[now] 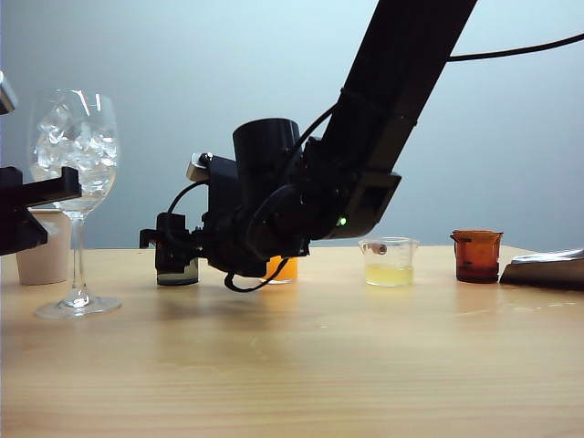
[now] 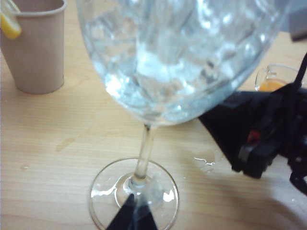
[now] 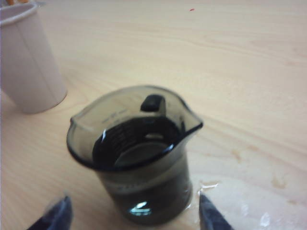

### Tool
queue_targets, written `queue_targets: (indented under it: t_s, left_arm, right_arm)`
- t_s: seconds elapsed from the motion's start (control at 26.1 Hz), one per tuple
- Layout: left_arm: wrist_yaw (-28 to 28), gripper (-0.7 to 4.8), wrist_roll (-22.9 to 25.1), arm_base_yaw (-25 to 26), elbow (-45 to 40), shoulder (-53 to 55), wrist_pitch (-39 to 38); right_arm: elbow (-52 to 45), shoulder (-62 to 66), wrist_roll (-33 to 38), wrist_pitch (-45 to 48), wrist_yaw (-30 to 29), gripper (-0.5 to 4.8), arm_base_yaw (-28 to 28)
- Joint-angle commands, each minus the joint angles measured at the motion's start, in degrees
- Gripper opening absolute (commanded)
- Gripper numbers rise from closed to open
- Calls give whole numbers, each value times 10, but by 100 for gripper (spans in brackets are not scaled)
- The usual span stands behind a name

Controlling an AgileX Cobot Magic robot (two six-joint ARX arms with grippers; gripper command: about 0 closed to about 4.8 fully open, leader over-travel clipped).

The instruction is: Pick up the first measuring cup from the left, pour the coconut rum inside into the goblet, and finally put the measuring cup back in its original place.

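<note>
Right gripper [image 3: 132, 218] is sitting low at the desk [image 1: 301, 365], reaching across toward the left side of the exterior view. Its fingertips [image 3: 56, 216] are standing apart on either side of the first measuring cup [image 3: 136, 158], with visible gaps to the glass, so it's open and not gripping the cup. The cup is standing upright on the desk, between the goblet [image 1: 76, 196] and the orange-liquid beaker [image 1: 283, 270] half hidden behind the arm. Can't tell whether any coconut rum is inside the cup; the glass is just looking dark.

Left gripper [image 2: 132, 218] is sitting beside the goblet's lower bowl, dark tips overlapping the base in the left wrist view; jaws are closed. It's not pinching the foot.

Goblet is standing upright at the left, full of ice. Paper cup [image 1: 46, 246] with a lemon slice is sitting just behind it. Pale yellow beaker [image 1: 390, 262] and amber beaker [image 1: 476, 255] are sitting farther right, well apart from the arm.
</note>
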Motion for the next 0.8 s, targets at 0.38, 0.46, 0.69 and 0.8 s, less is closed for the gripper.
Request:
queue_targets:
  t_s: [0.38,0.46,0.69,0.8]
  left_arm:
    - [-2,-6,0,1,1,-2,10]
    - [-2,-5,0,1,1,-2,10]
    - [-2,-5,0,1,1,-2,10]
    - [-2,-5,0,1,1,-2,10]
  right_arm:
    - [36,32,0,15,-9,339,7]
    - [36,34,0,14,-8,339,7]
    - [36,38,0,17,-4,339,7]
    - [36,41,-1,16,-2,339,8]
